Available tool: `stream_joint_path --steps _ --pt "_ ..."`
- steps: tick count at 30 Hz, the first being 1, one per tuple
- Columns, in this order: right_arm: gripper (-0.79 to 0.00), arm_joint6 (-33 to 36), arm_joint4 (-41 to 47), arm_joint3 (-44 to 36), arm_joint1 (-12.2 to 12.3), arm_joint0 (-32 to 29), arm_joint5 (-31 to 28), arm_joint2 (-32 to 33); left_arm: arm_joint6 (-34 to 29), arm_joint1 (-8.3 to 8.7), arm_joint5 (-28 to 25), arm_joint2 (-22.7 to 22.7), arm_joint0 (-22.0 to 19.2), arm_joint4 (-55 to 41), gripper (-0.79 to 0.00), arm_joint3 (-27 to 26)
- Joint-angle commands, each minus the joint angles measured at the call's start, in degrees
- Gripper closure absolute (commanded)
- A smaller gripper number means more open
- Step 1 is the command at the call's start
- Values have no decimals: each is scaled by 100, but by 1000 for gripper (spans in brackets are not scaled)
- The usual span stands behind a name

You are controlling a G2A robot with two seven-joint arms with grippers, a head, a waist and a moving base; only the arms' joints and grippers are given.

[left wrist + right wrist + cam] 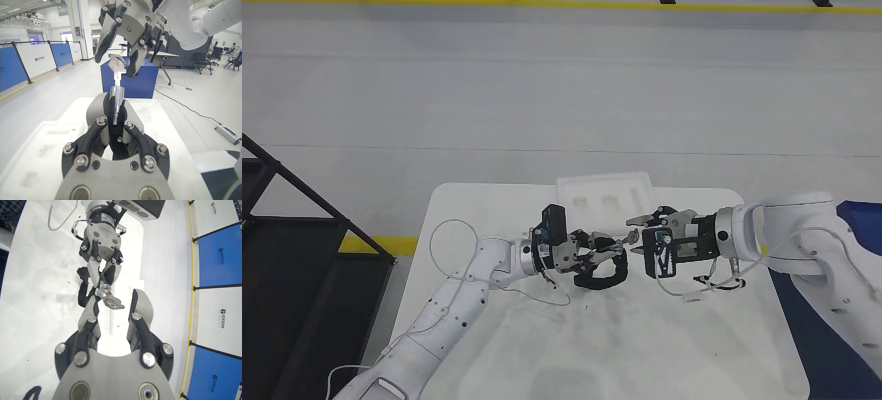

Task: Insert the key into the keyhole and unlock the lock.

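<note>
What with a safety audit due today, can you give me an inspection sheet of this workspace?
Surface: white table, a few dark specks.
Job's things: silver key seated in the keyhole of the chrome lock cylinder; black lock cable loops by the left hand.
Clutter: white foam tray with recesses, at the table's far edge.
Hands: left hand shut on the cylinder; right hand open around the key's head.
Cables: white cable on the table; black floor cable.
Surroundings: blue-and-white barrier panels; blue cabinet.

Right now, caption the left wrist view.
Left gripper grips chrome lock cylinder, silver key inserted; open right gripper flanks key's head.
</note>
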Motion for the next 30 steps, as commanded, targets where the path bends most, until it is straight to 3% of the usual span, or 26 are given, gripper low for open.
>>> stream_joint_path --steps 1,5,8,19,30 --pt "-277 -16 -49 -30 3 -16 0 17 -11 1 -5 -1 1 -11 0 -4" --pt "-200 -82 -130 -91 8 -46 0 19 -32 1 -16 4 2 -31 0 -6" --pt "0 -137 -163 -108 11 -51 0 6 -47 1 -15 7 0 -45 0 -9" --pt "0 -100 98 31 24 -68 69 8 -54 0 -5 22 -11 -42 0 7" --pt "0 577 1461 361 43 -77 354 -61 -14 -4 37 49 -15 20 0 17"
